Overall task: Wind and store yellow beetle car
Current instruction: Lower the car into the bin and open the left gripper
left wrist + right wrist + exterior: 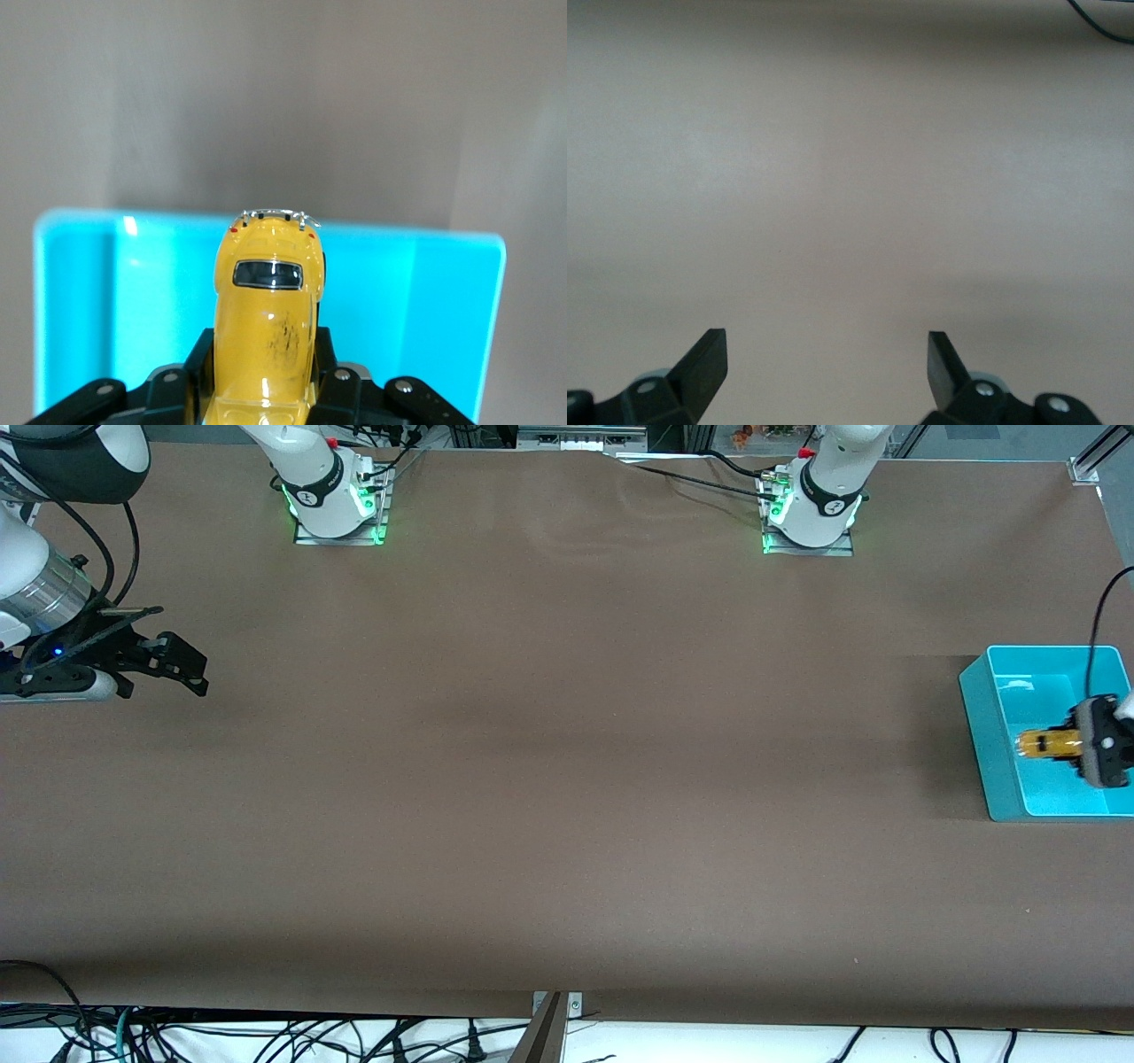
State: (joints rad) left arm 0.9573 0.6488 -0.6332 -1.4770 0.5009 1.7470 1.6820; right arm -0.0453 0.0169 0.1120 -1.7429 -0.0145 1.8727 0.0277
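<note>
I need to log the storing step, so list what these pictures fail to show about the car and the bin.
- Yellow beetle car: wheels and underside hidden in the left wrist view by the left tool shut on it; too small in the front view.
- Whether the car touches the floor of the turquoise bin: cannot tell in either view.
- Bin's end toward the left arm's side: partly cut off by the front view's edge.

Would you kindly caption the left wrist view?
Left gripper holds the yellow beetle car over the blue bin.

A teal bin [974, 717] sits on the brown table [549, 779].
</note>
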